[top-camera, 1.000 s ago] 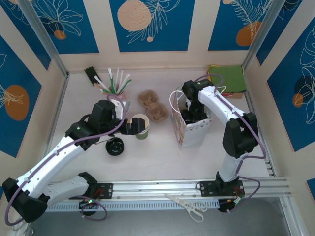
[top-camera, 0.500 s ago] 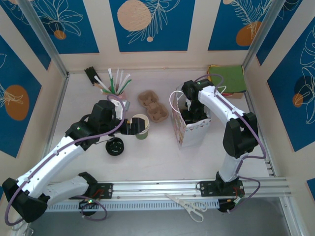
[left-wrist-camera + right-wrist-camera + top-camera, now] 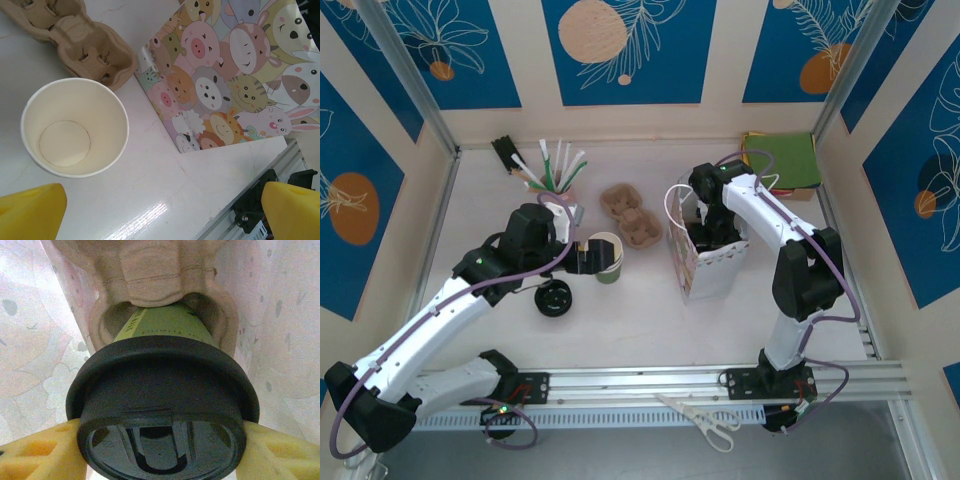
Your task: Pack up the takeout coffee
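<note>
The takeout coffee (image 3: 160, 390), an olive-green cup under a black lid, sits tilted in a pulp carrier (image 3: 150, 270) inside the white cartoon-animal bag (image 3: 712, 265). My right gripper (image 3: 160, 442) is down in that bag, its yellow fingers (image 3: 35, 452) pressed against both sides of the lid. From above, the right gripper (image 3: 710, 218) is partly hidden by the bag's walls. My left gripper (image 3: 162, 215) stands open over bare table. It is just short of a lidless green cup (image 3: 75, 127) that is cream-white inside; seen from above, the left gripper (image 3: 582, 257) is left of that cup (image 3: 607, 257).
A lone black lid (image 3: 554, 299) lies near the left arm. Pulp cup carriers (image 3: 630, 215) sit between the lidless cup and the bag. Straws and cutlery (image 3: 552, 172) stand at the back, green napkins (image 3: 782, 160) at the back right, and scissors (image 3: 710, 420) by the front rail.
</note>
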Motion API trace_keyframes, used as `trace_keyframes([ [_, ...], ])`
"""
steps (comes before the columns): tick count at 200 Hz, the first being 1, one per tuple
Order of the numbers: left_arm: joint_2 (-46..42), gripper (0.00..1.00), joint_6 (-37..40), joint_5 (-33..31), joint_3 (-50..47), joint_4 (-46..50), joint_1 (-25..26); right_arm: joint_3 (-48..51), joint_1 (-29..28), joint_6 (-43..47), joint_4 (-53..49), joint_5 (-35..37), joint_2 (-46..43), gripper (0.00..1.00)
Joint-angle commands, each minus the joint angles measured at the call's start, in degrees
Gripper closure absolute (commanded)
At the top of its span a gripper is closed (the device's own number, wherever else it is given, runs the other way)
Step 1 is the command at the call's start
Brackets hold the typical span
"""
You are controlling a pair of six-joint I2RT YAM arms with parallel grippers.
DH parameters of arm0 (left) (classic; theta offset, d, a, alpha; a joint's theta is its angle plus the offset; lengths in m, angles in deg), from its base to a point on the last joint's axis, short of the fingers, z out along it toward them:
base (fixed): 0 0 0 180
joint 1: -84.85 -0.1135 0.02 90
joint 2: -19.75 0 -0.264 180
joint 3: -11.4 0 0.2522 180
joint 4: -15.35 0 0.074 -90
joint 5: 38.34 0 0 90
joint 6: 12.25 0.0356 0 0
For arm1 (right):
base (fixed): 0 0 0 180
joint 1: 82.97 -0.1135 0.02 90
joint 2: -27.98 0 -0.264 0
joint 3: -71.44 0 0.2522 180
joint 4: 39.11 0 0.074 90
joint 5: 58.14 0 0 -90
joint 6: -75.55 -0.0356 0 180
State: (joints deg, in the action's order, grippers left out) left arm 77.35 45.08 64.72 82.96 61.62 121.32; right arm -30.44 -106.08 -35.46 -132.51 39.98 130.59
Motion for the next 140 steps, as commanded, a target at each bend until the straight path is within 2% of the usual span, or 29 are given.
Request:
trace_keyframes([
  [1, -0.1, 0.0, 0.2, 0.9, 1.1, -0.2, -0.6, 1.9, 0.0, 0.5, 4.3, -2.1, 4.1, 0.36],
  [140, -0.3, 0.0, 0.1, 0.9, 1.0, -0.3, -0.5, 0.9, -0.3, 0.3, 3.1, -2.1, 3.3, 0.32],
])
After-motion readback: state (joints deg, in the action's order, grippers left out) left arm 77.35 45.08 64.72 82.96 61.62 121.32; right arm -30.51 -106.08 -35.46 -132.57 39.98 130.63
